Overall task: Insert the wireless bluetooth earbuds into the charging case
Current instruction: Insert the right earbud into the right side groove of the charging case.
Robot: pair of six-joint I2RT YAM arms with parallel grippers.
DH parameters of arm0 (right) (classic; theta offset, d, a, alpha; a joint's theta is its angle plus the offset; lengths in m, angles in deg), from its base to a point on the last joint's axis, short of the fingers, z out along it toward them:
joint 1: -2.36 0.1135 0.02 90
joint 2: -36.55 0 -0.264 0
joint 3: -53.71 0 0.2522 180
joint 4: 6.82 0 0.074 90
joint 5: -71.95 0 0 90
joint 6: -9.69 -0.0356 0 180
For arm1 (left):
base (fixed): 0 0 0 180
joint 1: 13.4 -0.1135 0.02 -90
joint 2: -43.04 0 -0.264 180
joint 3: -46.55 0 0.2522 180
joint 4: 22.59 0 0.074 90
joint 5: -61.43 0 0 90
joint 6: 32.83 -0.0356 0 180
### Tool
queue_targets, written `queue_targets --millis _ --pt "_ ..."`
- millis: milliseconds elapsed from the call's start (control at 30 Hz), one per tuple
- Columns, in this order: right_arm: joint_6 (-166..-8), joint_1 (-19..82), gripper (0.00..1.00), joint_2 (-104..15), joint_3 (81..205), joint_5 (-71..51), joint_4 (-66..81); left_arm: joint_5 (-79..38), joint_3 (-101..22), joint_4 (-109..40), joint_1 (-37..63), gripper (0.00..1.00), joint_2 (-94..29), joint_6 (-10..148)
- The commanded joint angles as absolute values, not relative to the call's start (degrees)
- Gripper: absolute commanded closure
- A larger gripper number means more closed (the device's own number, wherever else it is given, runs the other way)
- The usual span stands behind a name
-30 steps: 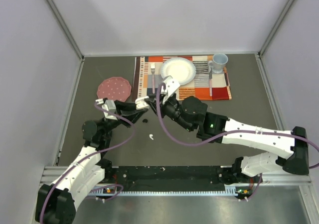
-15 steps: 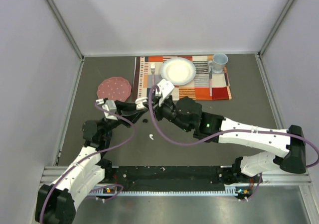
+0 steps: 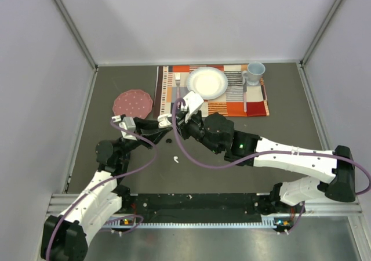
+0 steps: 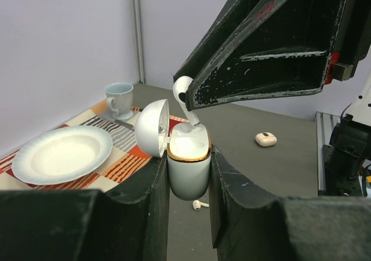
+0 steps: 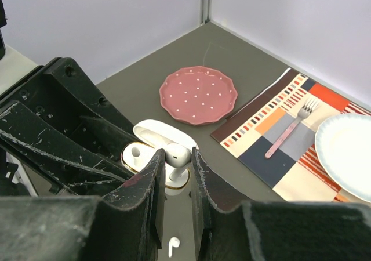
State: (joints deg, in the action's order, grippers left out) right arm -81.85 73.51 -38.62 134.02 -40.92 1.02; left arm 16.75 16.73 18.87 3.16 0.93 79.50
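top view: the left hand [image 3: 164,122] and right hand [image 3: 177,117] meet above the matte grey surface [image 3: 127,78]. a loose white earbud [image 3: 175,158] lies near them.

left wrist view: the left hand clamps a glossy white, gold-rimmed charging case [image 4: 188,162], its rounded lid hinged open. the right hand pinches a stemmed white earbud [image 4: 184,94], stem down at the case mouth.

right wrist view alone shows an empty socket inside the case.

The overhead camera, above and behind the arm bases [image 3: 61,238], looks down over the whole surface [image 3: 127,78]. The left wrist camera faces the far right corner, the right wrist the far left, both close on the open case [image 4: 188,156].
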Motion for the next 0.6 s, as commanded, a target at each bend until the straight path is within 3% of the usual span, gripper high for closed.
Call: queue_targets --millis 0,567 --pt "-81.8 74.3 0.89 -38.9 135.1 -41.7 -0.4 15.8 14.6 20.4 3.3 1.0 1.8 78.5" --pt "-80.7 74.3 0.89 -39.6 132.1 -42.9 -2.6 15.3 14.2 20.5 3.5 1.0 1.9 78.7"
